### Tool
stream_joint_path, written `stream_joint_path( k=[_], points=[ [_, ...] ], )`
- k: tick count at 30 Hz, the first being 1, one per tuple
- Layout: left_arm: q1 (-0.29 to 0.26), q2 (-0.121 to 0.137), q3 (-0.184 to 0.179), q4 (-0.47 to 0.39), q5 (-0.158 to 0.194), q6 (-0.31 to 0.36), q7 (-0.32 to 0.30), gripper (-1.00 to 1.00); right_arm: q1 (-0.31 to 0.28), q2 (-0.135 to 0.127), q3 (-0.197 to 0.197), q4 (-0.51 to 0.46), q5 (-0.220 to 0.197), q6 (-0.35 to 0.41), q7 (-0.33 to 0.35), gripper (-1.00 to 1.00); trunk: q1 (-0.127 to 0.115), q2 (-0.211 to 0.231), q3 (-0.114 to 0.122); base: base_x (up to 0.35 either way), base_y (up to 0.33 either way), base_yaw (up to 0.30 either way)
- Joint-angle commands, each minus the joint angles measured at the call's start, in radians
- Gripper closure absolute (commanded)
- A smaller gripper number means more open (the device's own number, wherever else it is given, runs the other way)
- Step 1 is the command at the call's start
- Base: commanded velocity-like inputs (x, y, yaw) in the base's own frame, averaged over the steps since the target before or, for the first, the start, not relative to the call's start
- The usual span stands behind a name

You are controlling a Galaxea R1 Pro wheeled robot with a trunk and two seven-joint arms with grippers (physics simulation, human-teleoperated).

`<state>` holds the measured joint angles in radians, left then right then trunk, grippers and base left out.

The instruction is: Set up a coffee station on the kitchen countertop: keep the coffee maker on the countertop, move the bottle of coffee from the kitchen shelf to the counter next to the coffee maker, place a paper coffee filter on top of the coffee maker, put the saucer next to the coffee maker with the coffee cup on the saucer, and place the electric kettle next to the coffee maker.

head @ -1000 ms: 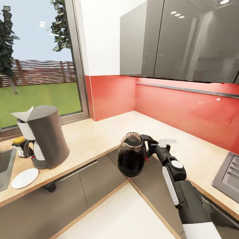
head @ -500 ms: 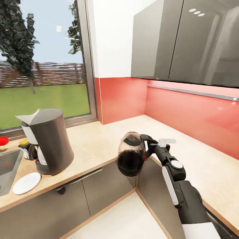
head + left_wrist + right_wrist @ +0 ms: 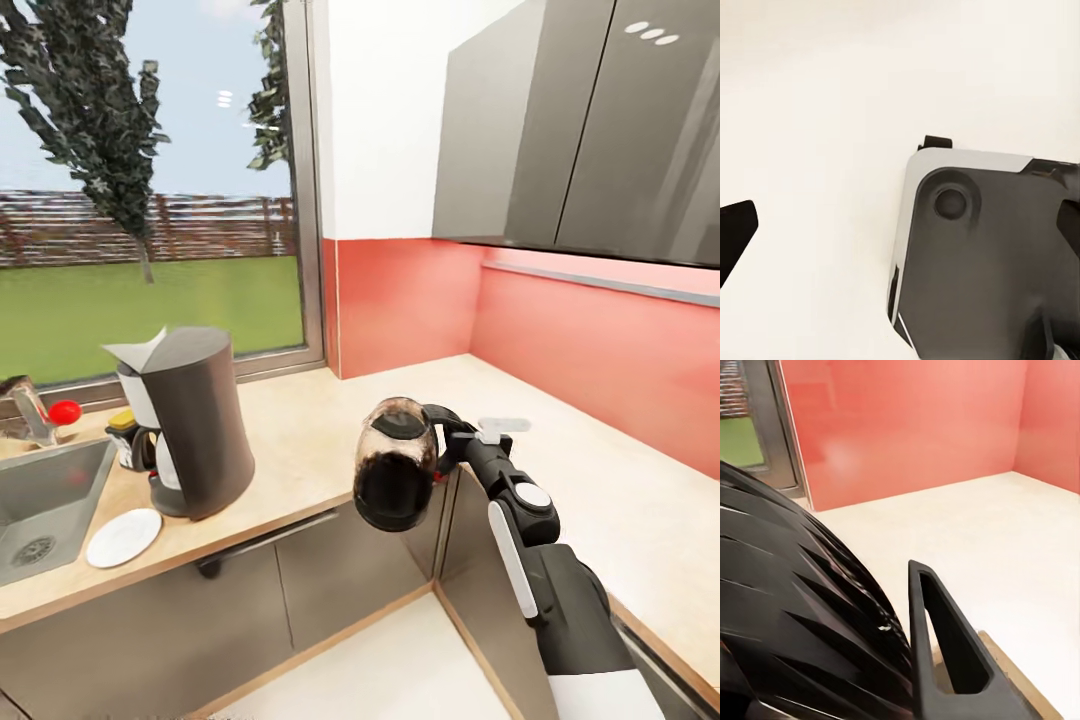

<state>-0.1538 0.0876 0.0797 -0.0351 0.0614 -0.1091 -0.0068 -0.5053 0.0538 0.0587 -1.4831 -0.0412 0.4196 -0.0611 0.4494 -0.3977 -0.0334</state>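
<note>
Your right hand (image 3: 447, 440) sits at the centre of the head view, closed on the black handle of the kettle (image 3: 395, 478). The kettle is held in the air, tipped a little, its dark glass body hanging in front of the grey cabinet fronts (image 3: 300, 590) just below the counter's (image 3: 300, 450) edge, near the inside corner where the two runs of beige worktop meet. In the right wrist view, the kettle's dark ribbed body (image 3: 802, 615) fills the lower left, with one black finger (image 3: 945, 645) of your hand beside it and the beige counter and red wall panel (image 3: 907, 427) beyond.

At the left of the head view, the coffee maker (image 3: 195, 420) stands upright on the counter, well apart from the kettle. The paper filter (image 3: 140, 350) sits on its top, its pointed white edge sticking up toward the upper left. The jar of coffee (image 3: 123, 438), with its yellow lid, is just behind the coffee maker on the sink side, partly hidden by the carafe handle. The white saucer (image 3: 124, 537) lies flat on the counter in front of the coffee maker, near the counter's edge, with nothing on it. The steel sink (image 3: 50, 500) is at the far left edge, with a red-knobbed tap (image 3: 45, 412) above it, and a window (image 3: 150, 180) looks onto grass and trees.

In the left wrist view you see a pale floor and a grey part of the robot's body (image 3: 982, 255); one dark finger (image 3: 735, 232) of your left hand pokes in at the left edge, and you cannot tell whether that hand is open or closed.
</note>
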Motion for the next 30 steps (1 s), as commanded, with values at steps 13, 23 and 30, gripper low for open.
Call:
stream_joint_path(
  k=[13, 23, 30],
  points=[
    [-0.001, 0.000, 0.007, 0.001, 0.003, -0.003, -0.001, -1.00, -0.001, 0.000, 0.001, 0.000, -0.005, 0.005, -0.006, 1.00, 0.001, -0.002, 0.009, 0.000, 0.000, 0.216],
    [-0.001, 0.001, 0.008, 0.003, 0.003, -0.001, -0.001, -1.00, -0.001, -0.001, 0.000, -0.001, -0.003, 0.005, -0.006, 1.00, 0.001, -0.002, 0.016, 0.143, 0.000, 0.158],
    [0.000, 0.001, 0.008, 0.003, 0.003, -0.001, -0.001, -1.00, -0.001, -0.003, 0.000, 0.001, -0.002, 0.005, -0.006, 1.00, 0.001, -0.002, 0.016, 0.326, 0.000, 0.006]
  ],
)
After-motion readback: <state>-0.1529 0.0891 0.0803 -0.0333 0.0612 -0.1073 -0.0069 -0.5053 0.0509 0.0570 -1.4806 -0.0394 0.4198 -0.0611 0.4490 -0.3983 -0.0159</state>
